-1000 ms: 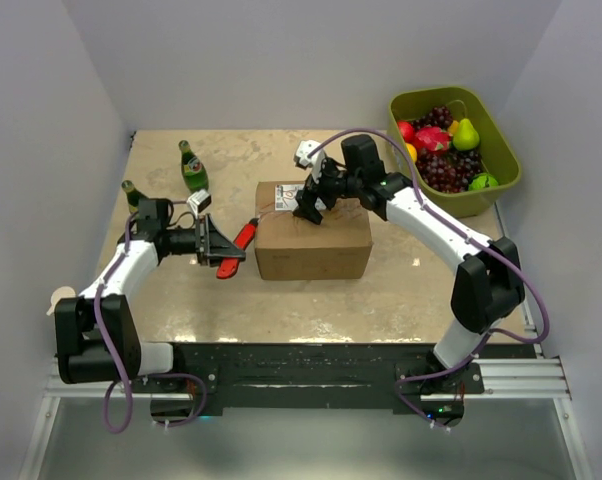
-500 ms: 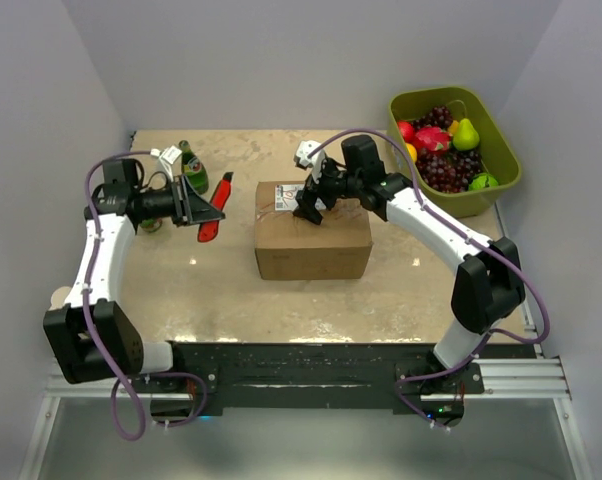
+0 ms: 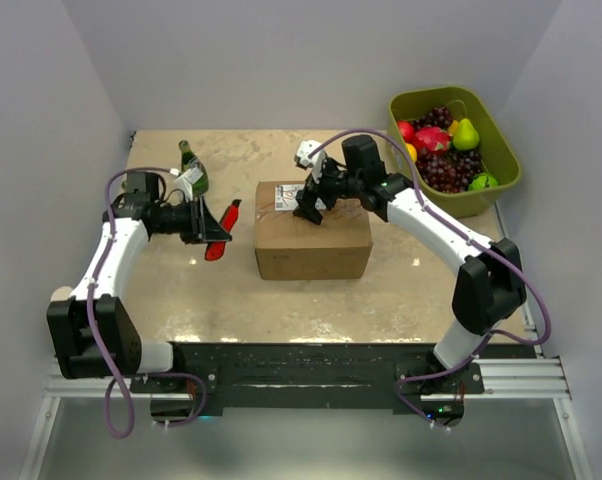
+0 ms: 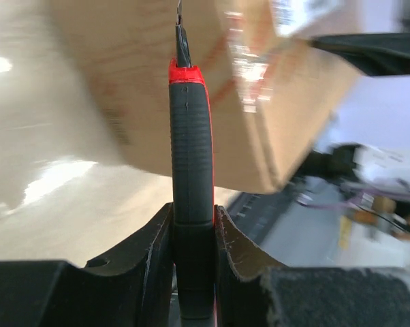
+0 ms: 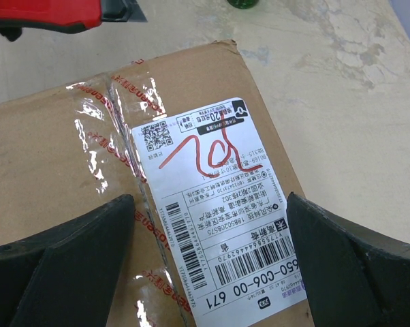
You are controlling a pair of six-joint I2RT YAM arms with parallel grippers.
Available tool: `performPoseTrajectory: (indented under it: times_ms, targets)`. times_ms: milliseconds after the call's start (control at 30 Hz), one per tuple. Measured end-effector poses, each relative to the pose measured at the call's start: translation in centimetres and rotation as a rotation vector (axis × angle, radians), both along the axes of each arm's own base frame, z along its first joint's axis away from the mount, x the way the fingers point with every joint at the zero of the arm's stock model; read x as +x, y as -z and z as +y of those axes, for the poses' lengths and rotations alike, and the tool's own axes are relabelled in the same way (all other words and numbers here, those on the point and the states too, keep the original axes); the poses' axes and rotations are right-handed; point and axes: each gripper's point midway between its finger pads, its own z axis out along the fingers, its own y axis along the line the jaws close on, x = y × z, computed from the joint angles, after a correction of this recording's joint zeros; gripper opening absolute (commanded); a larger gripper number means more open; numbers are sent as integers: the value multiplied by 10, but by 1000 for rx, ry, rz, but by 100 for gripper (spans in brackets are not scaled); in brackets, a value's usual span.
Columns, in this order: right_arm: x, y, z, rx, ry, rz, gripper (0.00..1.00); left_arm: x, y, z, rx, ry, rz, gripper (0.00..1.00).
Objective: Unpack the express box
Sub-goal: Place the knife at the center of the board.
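Left wrist: left hand (image 4: 193,216) clamps knife (image 4: 190,136), blade out. Right wrist: right hand (image 5: 210,204) wide over express box (image 5: 48,150) label (image 5: 225,266).

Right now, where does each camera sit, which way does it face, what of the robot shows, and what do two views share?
Top external: above and behind the arms, facing down on the table; both arms show whole.
Left wrist: on the left arm, facing the express box from its side; left jaws clamp the box cutter.
Right wrist: over the box, facing down at its label; open right jaws' tips show.
Shared: both wrist views show box and cutter.
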Motion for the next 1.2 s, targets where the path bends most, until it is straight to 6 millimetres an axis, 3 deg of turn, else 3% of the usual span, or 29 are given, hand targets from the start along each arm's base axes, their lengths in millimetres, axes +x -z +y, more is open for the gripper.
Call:
performPoseTrajectory:
  times_ms: [233,300,367,433,533,567,767,933,1067,1200]
  targets:
    - [-2,-4,-1,4,5,2,99,4,36,34,241,-167,-51,7]
    - [-4,-6,-2,4,8,6,99,-1,60,39,273,-197,-3,16]
    - [-5,-8,-3,8,11,9,99,-6,85,45,298,-220,77,36]
    - [-6,-10,-3,12,14,9,99,-7,102,52,332,-241,138,43]
    - [-4,-10,-4,7,25,8,99,-2,111,60,364,-261,147,53]
    - [-3,-9,-5,2,33,6,99,1,109,61,367,-265,140,99]
    - [2,-9,-11,-32,54,-12,99,22,87,63,369,-271,46,100]
    - [21,-30,-18,-45,80,-60,99,28,60,53,340,-235,-74,100]
    - [45,-40,-29,-84,85,-108,99,29,31,15,265,-114,-225,100]
    - [57,-23,-34,-193,16,-106,99,18,4,-31,172,81,-370,100]
